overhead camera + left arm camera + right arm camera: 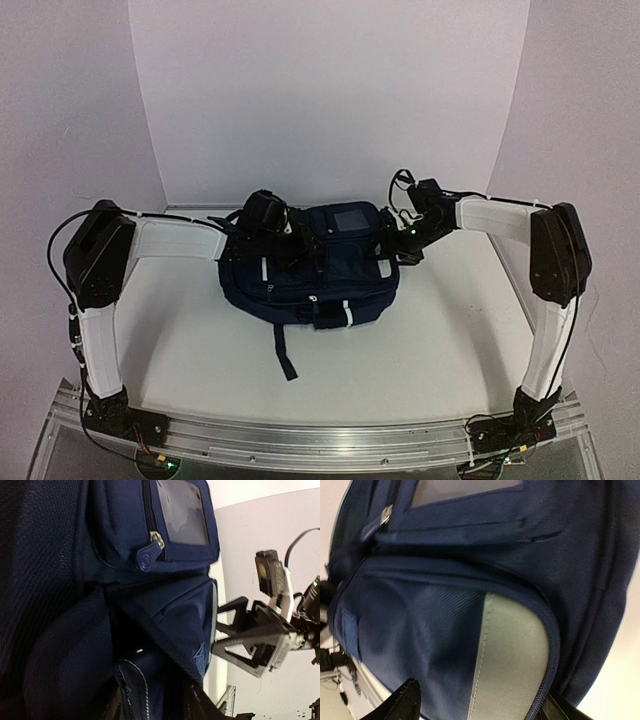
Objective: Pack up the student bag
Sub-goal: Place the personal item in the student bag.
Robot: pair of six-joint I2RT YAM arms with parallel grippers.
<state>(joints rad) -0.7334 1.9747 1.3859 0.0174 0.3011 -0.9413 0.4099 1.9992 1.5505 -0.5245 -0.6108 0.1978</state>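
The student bag (pixel 310 275) lies in the middle of the table, navy with grey reflective strips. My left gripper (pixel 268 222) sits on its top left. In the left wrist view the bag (pixel 60 580) fills most of the frame, and a small navy wallet-like piece with white stitching (pixel 131 690) stands in a dark opening between my left gripper's (pixel 157 707) parted fingers, with a gap on its right side. My right gripper (pixel 408 238) is at the bag's right end. Its fingers (pixel 406 700) straddle a pocket corner with a grey panel (pixel 515 655) and stand wide open.
A dark strap (pixel 284 355) trails from the bag toward the near edge. A zipper pull (pixel 149 556) hangs beside a clear window pocket (pixel 182 512). White walls close in the back and sides. The aluminium rail (pixel 320 440) holds both arm bases.
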